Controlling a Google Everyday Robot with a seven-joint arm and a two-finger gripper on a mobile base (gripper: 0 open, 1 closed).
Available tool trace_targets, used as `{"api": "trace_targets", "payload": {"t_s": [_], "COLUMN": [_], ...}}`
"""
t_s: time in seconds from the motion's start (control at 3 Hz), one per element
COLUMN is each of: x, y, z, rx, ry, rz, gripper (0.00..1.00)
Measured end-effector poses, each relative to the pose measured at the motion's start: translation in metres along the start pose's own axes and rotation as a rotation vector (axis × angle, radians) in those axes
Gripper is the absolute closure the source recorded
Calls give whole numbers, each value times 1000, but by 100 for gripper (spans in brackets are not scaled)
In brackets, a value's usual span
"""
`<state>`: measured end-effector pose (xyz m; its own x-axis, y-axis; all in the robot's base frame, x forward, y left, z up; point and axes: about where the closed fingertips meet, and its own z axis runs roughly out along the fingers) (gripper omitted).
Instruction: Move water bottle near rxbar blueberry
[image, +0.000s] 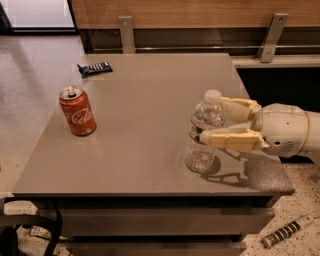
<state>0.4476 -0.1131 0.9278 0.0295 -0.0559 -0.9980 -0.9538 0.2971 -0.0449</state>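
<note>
The water bottle (201, 156), clear with a white cap, stands upright near the table's front right corner. My gripper (212, 120) reaches in from the right. Its near finger (227, 139) lies across the label and its far finger (241, 107) is behind the bottle, so the fingers are around it, not yet closed on it, at label height. The rxbar blueberry (95, 68), a dark flat bar, lies at the table's far left corner, far from the bottle.
A red soda can (77, 111) stands upright on the left of the grey table (150, 95). A wooden bench with metal brackets (272, 30) runs behind the table. A striped object (287, 231) lies on the floor at the lower right.
</note>
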Motion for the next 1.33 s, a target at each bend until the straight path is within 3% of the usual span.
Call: {"api": "trace_targets", "payload": {"t_s": [0.67,1.0,1.33], "x": [-2,-4,-4], "y": [2,3,3], "z": [4,7,7], "rx": [-9,-13,-13], "ry": [1,1,1], "rz": [-4,-6,-6], "gripper": [83,100,100]}}
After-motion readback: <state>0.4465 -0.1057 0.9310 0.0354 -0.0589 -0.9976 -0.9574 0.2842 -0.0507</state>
